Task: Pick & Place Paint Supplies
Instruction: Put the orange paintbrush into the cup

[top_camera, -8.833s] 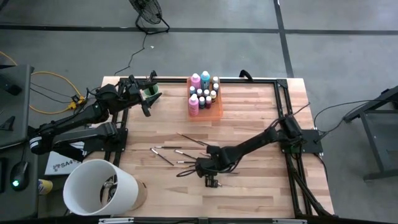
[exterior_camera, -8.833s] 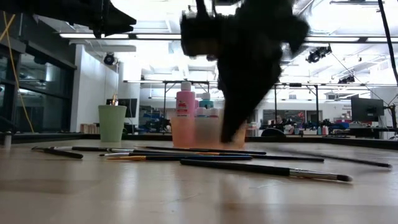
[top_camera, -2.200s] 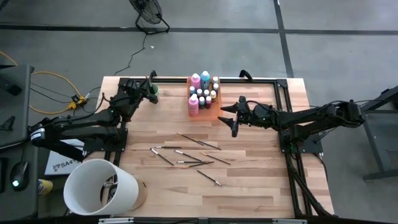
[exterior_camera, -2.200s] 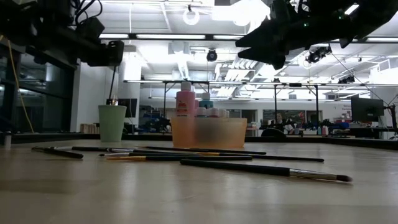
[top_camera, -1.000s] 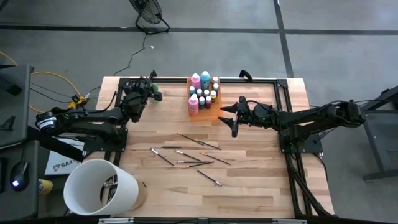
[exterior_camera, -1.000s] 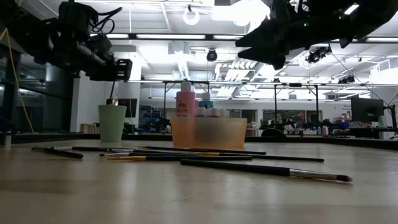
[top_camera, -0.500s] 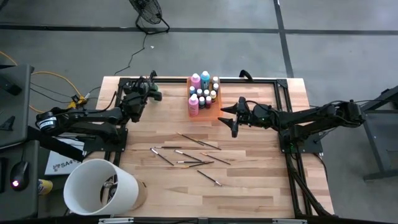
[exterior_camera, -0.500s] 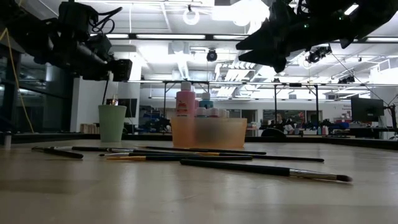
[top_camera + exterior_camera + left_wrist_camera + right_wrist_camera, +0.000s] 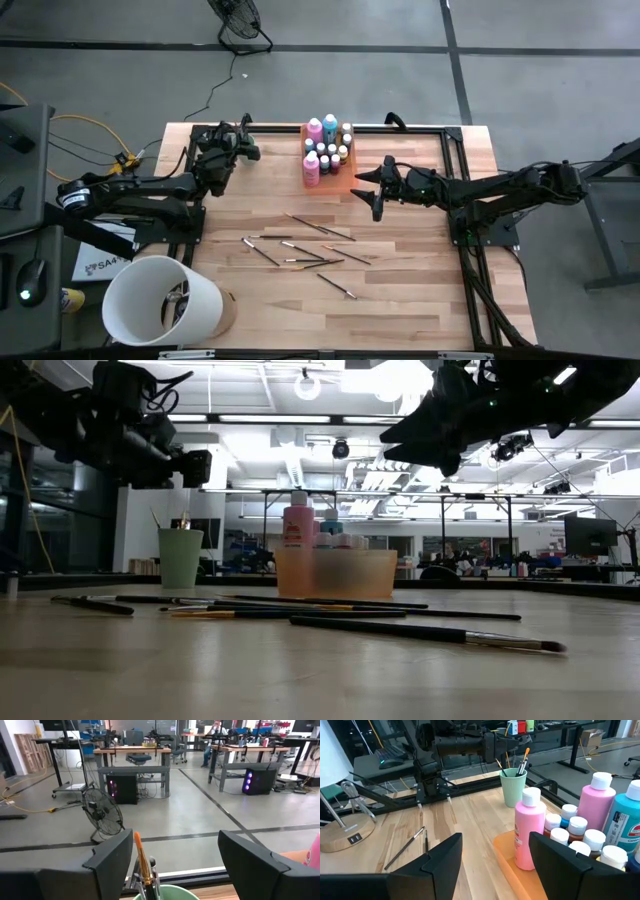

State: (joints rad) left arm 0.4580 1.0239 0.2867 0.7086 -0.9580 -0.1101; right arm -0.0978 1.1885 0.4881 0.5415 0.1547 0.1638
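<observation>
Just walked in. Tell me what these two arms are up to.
The left tool hangs open right above the mint-green plastic cup, where several thin brushes stand. The right tool waits open beside the translucent orange tray of paint bottles, holding nothing. More thin dark-handled brushes lie loose mid-table, yet to be collected.

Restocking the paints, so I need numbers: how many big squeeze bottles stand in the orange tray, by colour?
Pink bottles: 2
Teal bottle: 1
Total: 3
</observation>
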